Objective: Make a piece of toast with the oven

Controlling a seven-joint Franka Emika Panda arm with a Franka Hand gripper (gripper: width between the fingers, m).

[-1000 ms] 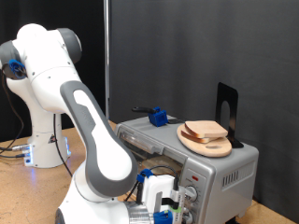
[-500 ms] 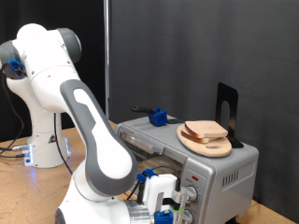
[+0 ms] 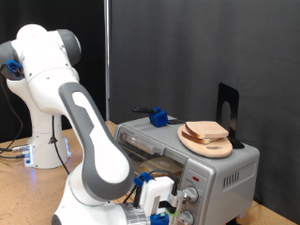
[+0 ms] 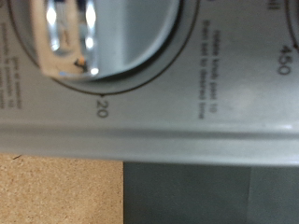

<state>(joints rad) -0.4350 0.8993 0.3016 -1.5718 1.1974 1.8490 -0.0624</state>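
At lower centre of the exterior view, the pincer sits against the oven knobs (finger spread cannot be told). Bread, the piece of toast, rests on a wooden plate atop it. Judged step: setting the timer dial, which calls for a firm grip and steady rotation.

A wooden table bears the oven and robot base.
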